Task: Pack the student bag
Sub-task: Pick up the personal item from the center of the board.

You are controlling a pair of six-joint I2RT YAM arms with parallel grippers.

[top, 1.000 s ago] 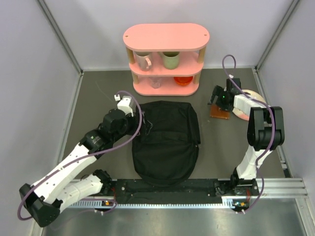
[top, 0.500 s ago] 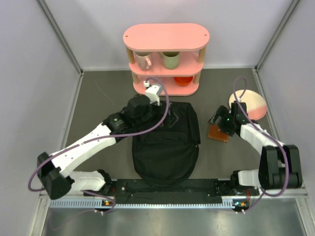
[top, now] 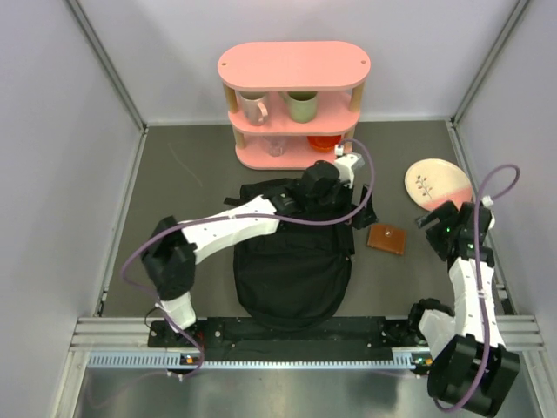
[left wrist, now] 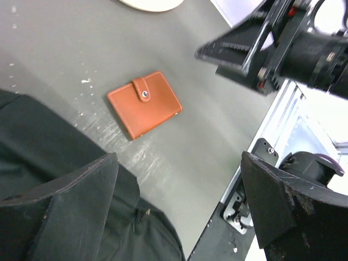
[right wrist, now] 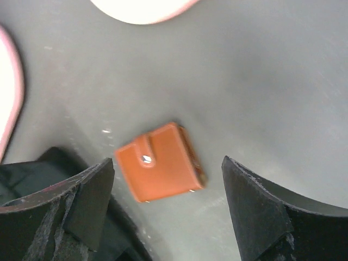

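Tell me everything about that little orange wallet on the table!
The wallet is small, squarish and orange-brown, and it looks like leather. It is shut, fastened by a short snap tab with a shiny round stud. It lies flat on the grey table, just right of the black bag and not touching it. Nothing holds it; only the table touches it.

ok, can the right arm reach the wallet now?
Probably yes: the wallet lies uncovered, nothing between it and the open right gripper. The left gripper, close on the other side, might crowd it.
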